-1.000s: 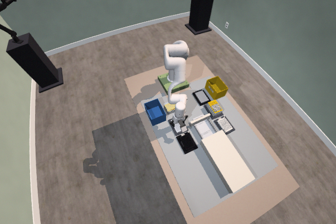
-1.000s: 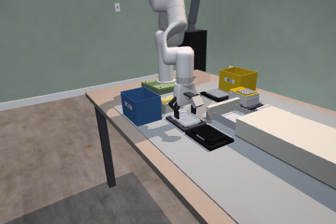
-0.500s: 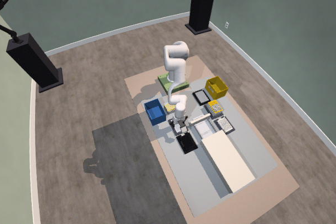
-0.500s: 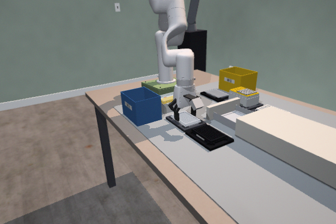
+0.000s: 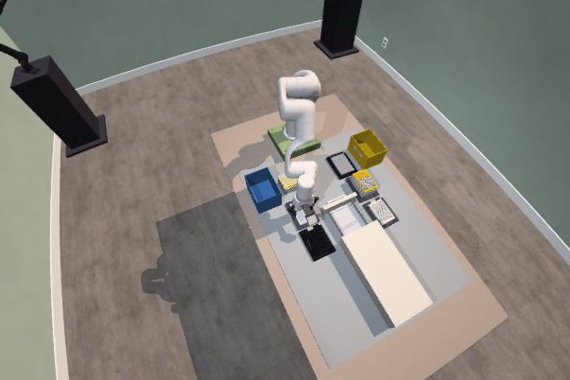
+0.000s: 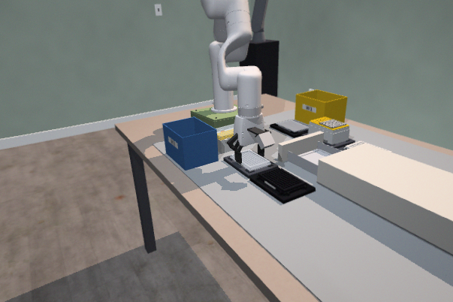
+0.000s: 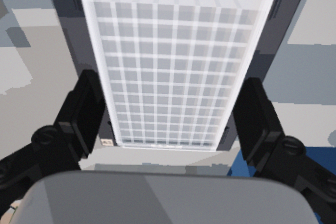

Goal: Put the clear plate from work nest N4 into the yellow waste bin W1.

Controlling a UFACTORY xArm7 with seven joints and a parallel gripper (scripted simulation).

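Note:
The clear plate (image 6: 254, 159) lies in a dark work nest (image 6: 250, 165) near the bench's left edge; it also shows in the overhead view (image 5: 302, 217) and fills the wrist view (image 7: 172, 70) as a pale well grid. My gripper (image 6: 250, 155) is open, lowered over the plate, with one black finger on each long side of it (image 7: 170, 120). The fingers stand apart from the plate's edges. The yellow waste bin W1 (image 6: 320, 107) stands upright at the far right of the bench, and it shows in the overhead view (image 5: 367, 148).
A blue bin (image 6: 190, 142) stands just left of the gripper. A black plate in its nest (image 6: 282, 182) lies right in front. The cream cooler (image 6: 394, 188) with its drawer part out (image 6: 304, 152), a tip box (image 6: 330, 129) and another nest (image 6: 290, 127) lie to the right.

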